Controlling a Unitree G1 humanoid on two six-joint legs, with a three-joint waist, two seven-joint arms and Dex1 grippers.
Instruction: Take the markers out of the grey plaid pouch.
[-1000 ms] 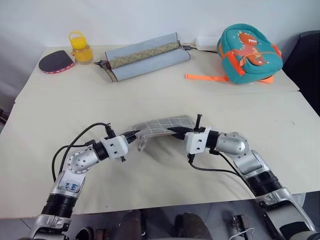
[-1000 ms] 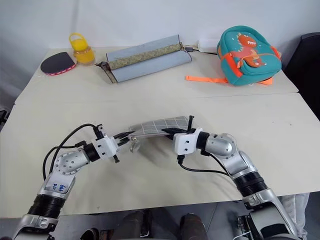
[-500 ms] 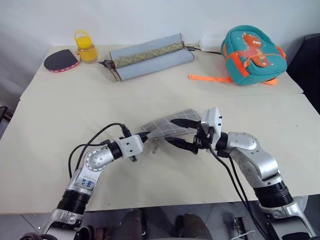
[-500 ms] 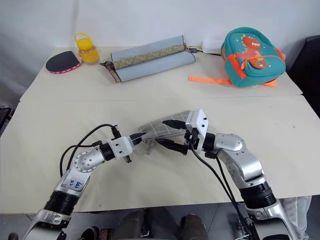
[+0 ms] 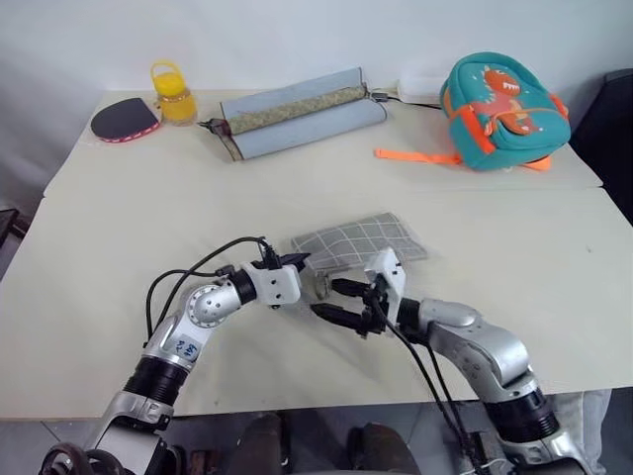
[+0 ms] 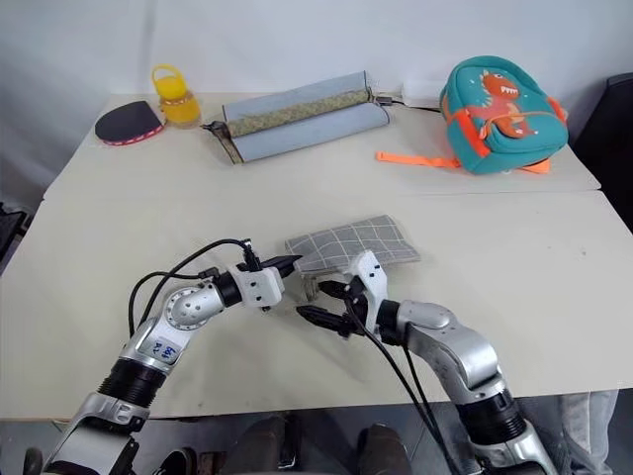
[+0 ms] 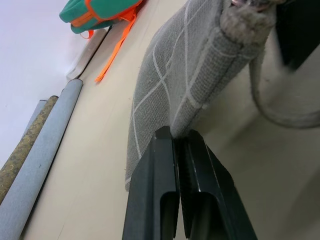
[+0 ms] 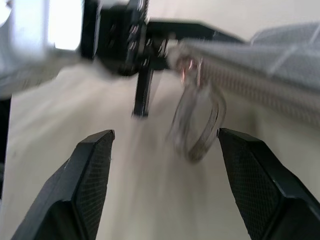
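Far left of table: a dark paddle [image 5: 123, 119] with a pink rim and a yellow jar [image 5: 173, 93] sit at the back edge.
Back centre: a long pale blue-grey case [image 5: 300, 112] with an olive patterned strip lies aslant, zip end toward the jar.
Left gripper [image 5: 299, 260]: fingers pressed together, pinching the near left corner of the grey plaid pouch [image 5: 360, 241]; in the left wrist view the two black fingers [image 7: 186, 190] meet on the fabric edge.
Grey plaid pouch: at mid-depth, held by the left gripper with its zip edge raised off the table.
Ring pull [image 8: 196, 125]: hangs below the pouch's zip end, blurred in the right wrist view; small and hard to read in the head views.
Right gripper [image 5: 341, 300]: fingers spread wide, holding nothing, just beside the pouch's near left end, tips toward the ring pull.
Markers: none visible; whether the zip is open cannot be told.
Far right: a teal backpack [image 5: 505, 99] with orange straps stands at the back.
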